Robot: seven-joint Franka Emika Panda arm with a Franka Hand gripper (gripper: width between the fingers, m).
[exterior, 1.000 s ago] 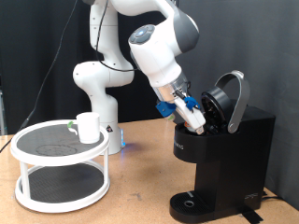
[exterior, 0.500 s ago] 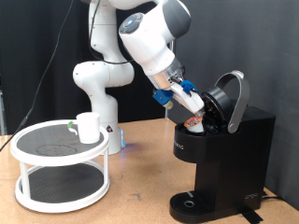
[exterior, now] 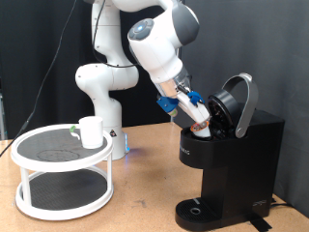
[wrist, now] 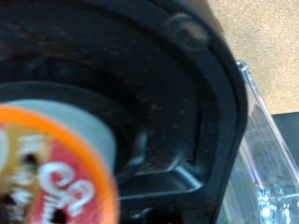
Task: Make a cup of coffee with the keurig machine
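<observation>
The black keurig machine [exterior: 241, 159] stands at the exterior view's right with its domed lid [exterior: 238, 101] hinged open. My gripper [exterior: 200, 122], with small blue attachments on its white fingers, is at the mouth of the open pod chamber, under the lid. It is shut on a coffee pod with an orange-red lid [wrist: 47, 182], which fills the near corner of the wrist view in front of the black chamber wall [wrist: 168, 84]. The white cup [exterior: 92, 131] stands on the round rack at the exterior view's left, far from the gripper.
The white two-tier rack [exterior: 58, 147] has a dark mesh top; the cup has a small green part at its handle side. The machine's round drip tray [exterior: 198, 209] has nothing on it. A clear water tank [wrist: 266, 159] flanks the chamber. The robot base [exterior: 101, 92] stands behind the rack.
The arm lifted and swung slightly towards the exterior view's left. The gripper stays at the open chamber with the pod.
</observation>
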